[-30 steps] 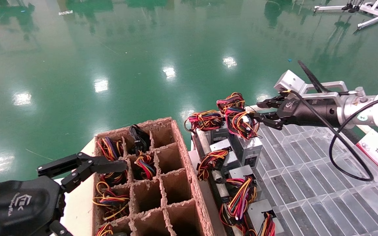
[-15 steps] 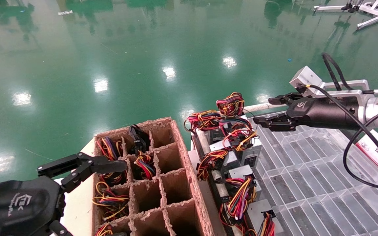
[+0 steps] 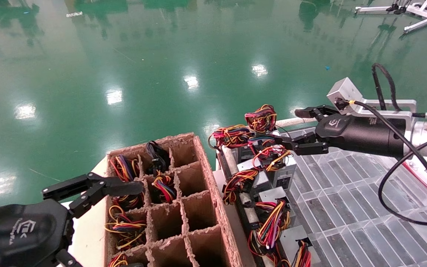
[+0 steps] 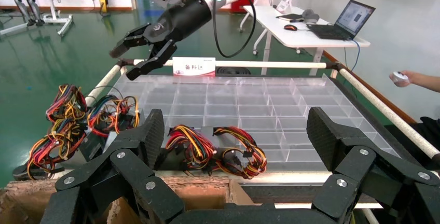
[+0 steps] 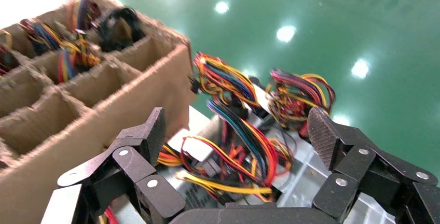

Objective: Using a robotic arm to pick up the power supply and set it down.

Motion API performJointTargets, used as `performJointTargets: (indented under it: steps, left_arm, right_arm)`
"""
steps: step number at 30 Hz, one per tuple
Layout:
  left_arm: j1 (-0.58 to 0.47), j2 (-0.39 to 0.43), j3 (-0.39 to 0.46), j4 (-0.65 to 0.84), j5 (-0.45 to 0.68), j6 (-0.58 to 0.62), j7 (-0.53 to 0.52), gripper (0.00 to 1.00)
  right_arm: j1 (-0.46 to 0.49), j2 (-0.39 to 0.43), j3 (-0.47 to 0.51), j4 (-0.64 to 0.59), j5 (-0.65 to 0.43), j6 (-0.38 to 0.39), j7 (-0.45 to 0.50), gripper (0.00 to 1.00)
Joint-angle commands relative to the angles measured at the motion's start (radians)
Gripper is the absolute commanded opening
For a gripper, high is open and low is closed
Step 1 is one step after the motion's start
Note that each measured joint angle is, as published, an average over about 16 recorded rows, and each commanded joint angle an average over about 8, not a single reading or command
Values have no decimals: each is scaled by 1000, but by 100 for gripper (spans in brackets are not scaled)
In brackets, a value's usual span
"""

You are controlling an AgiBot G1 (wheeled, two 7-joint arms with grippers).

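Right gripper (image 3: 298,128): fingers spread wide, empty, just beside and slightly above the supply on the tray's far left edge.
Supply (image 3: 281,168): silver box standing on the tray (image 3: 347,207), loose red, yellow and blue wires on top; free of the gripper.
Tray contents: a row of other boxes (image 3: 271,194) with wire bundles along its left edge; the remaining clear cells are bare.
Crate (image 3: 202,178): cardboard grid left of the tray; several left and far cells hold wire bundles, the near right cells show only cardboard.
Left gripper (image 3: 95,191): fingers apart, empty, parked at the crate's left side.
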Motion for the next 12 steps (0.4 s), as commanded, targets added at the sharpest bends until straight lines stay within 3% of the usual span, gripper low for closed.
performJointTargets:
  steps: [1,12]
  left_arm:
    - [0,0,0,0,0,0,0,100]
    - [0,0,0,0,0,0,0,100]
  right_arm:
    - [-30,14,14,45,21,-8,14,100]
    - [-169,80,80,258,121,-46,79,100]
